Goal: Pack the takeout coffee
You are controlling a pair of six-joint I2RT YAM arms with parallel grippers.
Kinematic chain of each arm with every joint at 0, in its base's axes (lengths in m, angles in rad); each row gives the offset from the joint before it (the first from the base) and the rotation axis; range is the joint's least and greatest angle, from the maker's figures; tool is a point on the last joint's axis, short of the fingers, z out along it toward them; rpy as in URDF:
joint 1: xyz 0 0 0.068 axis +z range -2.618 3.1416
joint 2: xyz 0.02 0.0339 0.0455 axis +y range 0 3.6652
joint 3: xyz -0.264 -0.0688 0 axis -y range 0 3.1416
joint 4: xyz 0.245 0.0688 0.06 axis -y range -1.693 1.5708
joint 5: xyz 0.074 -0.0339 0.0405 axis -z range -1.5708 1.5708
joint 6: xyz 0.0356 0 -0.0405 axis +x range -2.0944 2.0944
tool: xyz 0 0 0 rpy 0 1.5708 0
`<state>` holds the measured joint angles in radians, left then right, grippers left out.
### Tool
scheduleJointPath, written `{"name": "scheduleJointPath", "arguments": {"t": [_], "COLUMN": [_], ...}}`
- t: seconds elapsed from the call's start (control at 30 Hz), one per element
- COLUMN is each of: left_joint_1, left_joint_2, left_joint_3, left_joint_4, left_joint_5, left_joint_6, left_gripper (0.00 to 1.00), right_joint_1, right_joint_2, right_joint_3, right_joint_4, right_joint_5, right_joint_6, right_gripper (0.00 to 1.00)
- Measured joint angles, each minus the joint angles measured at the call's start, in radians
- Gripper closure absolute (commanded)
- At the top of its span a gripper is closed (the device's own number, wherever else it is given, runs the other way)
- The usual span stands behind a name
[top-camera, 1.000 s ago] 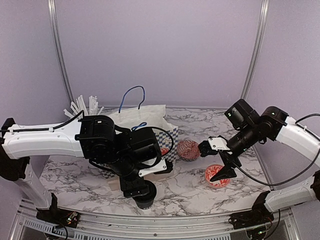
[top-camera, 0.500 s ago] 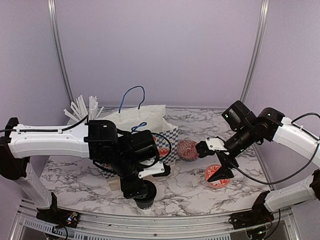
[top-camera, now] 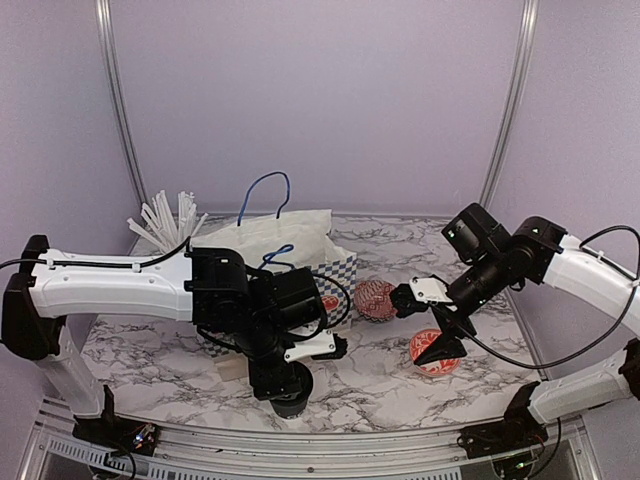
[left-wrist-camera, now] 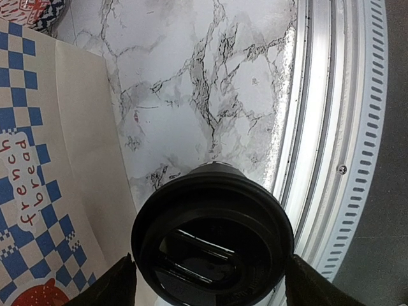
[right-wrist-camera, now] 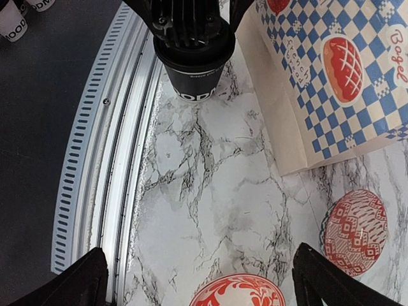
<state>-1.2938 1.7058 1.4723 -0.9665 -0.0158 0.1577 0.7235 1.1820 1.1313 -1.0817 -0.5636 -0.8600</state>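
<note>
Plainly the lidded coffee cup [left-wrist-camera: 213, 248] stands upright, gripped by the left pincer [left-wrist-camera: 210, 268].

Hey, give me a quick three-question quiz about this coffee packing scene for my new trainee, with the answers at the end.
1. True or false: the left tool has a finger on each side of the lidded coffee cup.
2. What sits beneath the open right tool? A) a red-and-white bowl B) a spoon C) a napkin
3. Fill in: the checkered bag beside the cup reads "french ____".
Key: 1 true; 2 A; 3 bread.
</note>
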Motion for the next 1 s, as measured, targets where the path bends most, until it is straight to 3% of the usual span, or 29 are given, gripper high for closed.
{"name": "scheduleJointPath", "arguments": {"t": [0.23, 0.73, 1.0], "left_joint_1": [0.006, 0.007, 0.008], "left_joint_2": [0.012, 0.012, 0.012], "left_joint_3": [-0.002, -0.027, -0.034], "left_joint_4": [0.005, 0.035, 0.044], "left_joint_5": [0.023, 0.038, 0.042], "left_joint_6": [0.01, 0.011, 0.011], "left_gripper": [0.24, 0.21, 0.26], "right_joint_1": [0.0, 0.0, 0.0], "right_joint_2": [0.006, 0.015, 0.021], "right_joint_3": [-0.011, -0.011, 0.006], "right_joint_4": [0.004, 0.005, 0.001], "right_joint_5": [0.0, -0.006, -0.013], "right_joint_6": [0.0, 0.001, 0.005], "right_gripper": [0.03, 0.03, 0.03]}}
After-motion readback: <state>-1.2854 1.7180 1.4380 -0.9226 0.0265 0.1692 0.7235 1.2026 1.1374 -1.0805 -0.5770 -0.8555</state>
